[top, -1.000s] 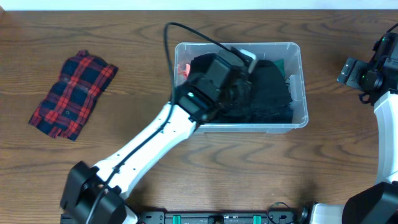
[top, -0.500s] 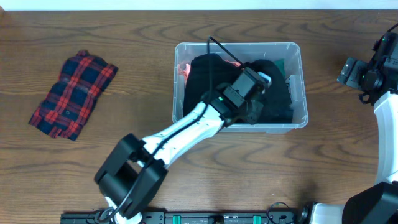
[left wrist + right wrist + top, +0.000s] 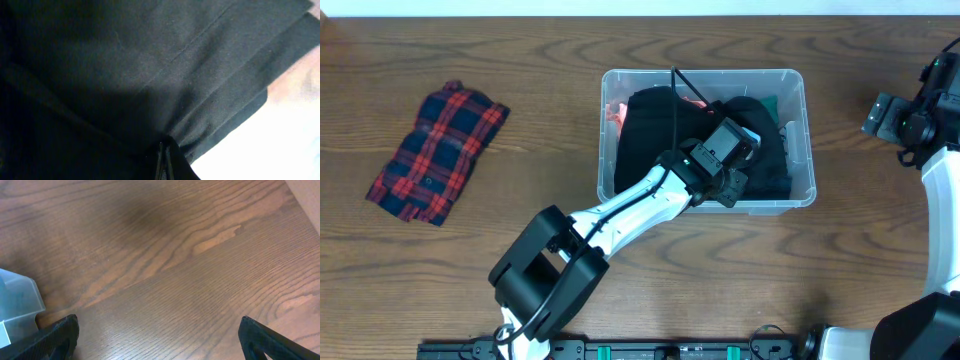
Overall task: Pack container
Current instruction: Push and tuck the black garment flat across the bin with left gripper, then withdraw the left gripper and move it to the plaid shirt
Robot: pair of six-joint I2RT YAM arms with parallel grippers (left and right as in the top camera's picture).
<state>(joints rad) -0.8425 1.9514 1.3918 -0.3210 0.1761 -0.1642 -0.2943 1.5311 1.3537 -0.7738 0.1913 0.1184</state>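
Note:
The container (image 3: 805, 130), a clear plastic bin, stands at the middle back of the table, filled mostly with black clothing (image 3: 645, 135). My left gripper (image 3: 735, 172) reaches down into its right front part. In the left wrist view black fabric (image 3: 125, 65) fills the picture, its folds running together at the left gripper (image 3: 162, 162), which is shut and pinching that cloth. My right gripper (image 3: 885, 115) hangs open above bare wood to the right of the bin. Its dark fingertips (image 3: 57, 335) stand wide apart with nothing between them, and the bin's corner (image 3: 17, 305) shows at the left.
A folded red and blue plaid shirt (image 3: 438, 150) lies on the table far left. Inside the bin an orange piece (image 3: 612, 110) shows at the back left, a green one (image 3: 772, 102) at the back right and something white (image 3: 790, 135) against the right wall.
My left gripper has moved from the bin's left middle rightward and toward its front wall, uncovering the black clothing at the left. The right arm has stayed still.

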